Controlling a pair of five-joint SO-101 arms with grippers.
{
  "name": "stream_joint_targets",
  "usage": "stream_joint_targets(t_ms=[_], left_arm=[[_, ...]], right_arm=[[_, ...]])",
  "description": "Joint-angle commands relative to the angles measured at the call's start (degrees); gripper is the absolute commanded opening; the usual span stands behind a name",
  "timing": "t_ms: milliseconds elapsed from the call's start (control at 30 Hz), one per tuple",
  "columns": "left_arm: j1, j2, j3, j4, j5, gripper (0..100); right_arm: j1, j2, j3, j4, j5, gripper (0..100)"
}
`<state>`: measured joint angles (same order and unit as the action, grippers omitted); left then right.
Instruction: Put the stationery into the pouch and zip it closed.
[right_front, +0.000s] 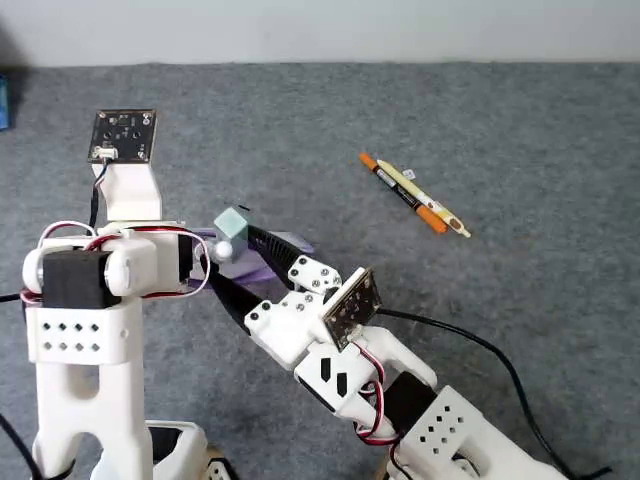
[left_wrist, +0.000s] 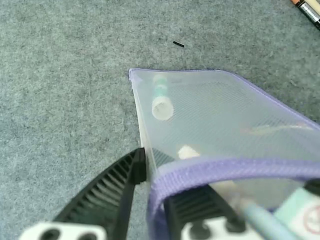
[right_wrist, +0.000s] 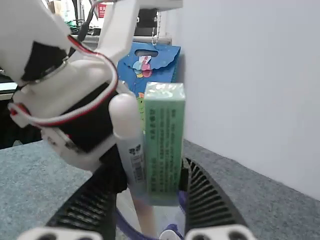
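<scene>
Translucent mesh pouch with a purple zip edge (left_wrist: 215, 115) is resting on the grey felt surface (right_front: 520, 120) between the two arms. The left end effector (left_wrist: 152, 176) is clamping its raised rim. The right end effector (right_wrist: 152, 172) is gripping a green rectangular block (right_wrist: 164, 145) and a white tube (right_wrist: 127, 135) together, just above the opening. Loading seems to be in hand; next, these need lowering inside and releasing. An orange marker (right_front: 405, 197) and a cream pen (right_front: 432, 205) are lying side by side.

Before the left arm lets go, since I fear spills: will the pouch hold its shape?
Probably not: the pouch is thin translucent mesh, its rim bending at the left gripper. Likely light, so it may slide on the carpet when the right gripper pushes the eraser in.
</scene>
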<state>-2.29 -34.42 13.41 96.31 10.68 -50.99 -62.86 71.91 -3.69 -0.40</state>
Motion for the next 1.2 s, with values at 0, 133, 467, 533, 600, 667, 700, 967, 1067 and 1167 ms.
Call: stream_joint_targets(t_ms=[0, 133, 467, 533, 600, 667, 700, 967, 1067, 1167], left_arm=[[0.44, 0.35, -1.71, -1.23, 0.97, 1], [0.44, 0.35, -1.71, -1.23, 0.97, 1], [0.44, 0.35, -1.89, -1.23, 0.97, 1], [0.44, 0.35, -1.89, -1.23, 0.97, 1], [0.44, 0.35, -1.89, -1.23, 0.97, 1], [0.44, 0.35, -1.89, -1.23, 0.97, 1], [0.44, 0.35, -1.89, -1.23, 0.97, 1], [0.44, 0.35, -1.89, -1.23, 0.97, 1], [0.44, 0.35, -1.89, -1.23, 0.97, 1], [0.44, 0.35, -1.89, -1.23, 0.97, 1]], right_arm=[[-1.19, -0.84, 0.53, -1.1, 1.67, 0.8], [-1.36, -0.84, 0.79, -1.1, 2.02, 0.8], [-1.27, -0.57, 3.6, -0.57, 8.7, 1.0], [-1.27, -0.84, 3.6, -0.57, 9.32, 2.8], [-1.27, -0.84, 3.52, -0.13, 9.49, 9.6], [-1.27, -0.66, 2.46, 3.03, 9.49, 18.9], [-1.27, -0.48, 1.41, 5.32, 9.23, 23.2], [-1.27, -0.75, -3.16, 10.42, 8.97, 20.3], [-1.19, -0.84, -4.22, 10.68, 9.14, 20.1], [-1.19, -0.92, -7.38, 14.37, 9.05, 20.0]])
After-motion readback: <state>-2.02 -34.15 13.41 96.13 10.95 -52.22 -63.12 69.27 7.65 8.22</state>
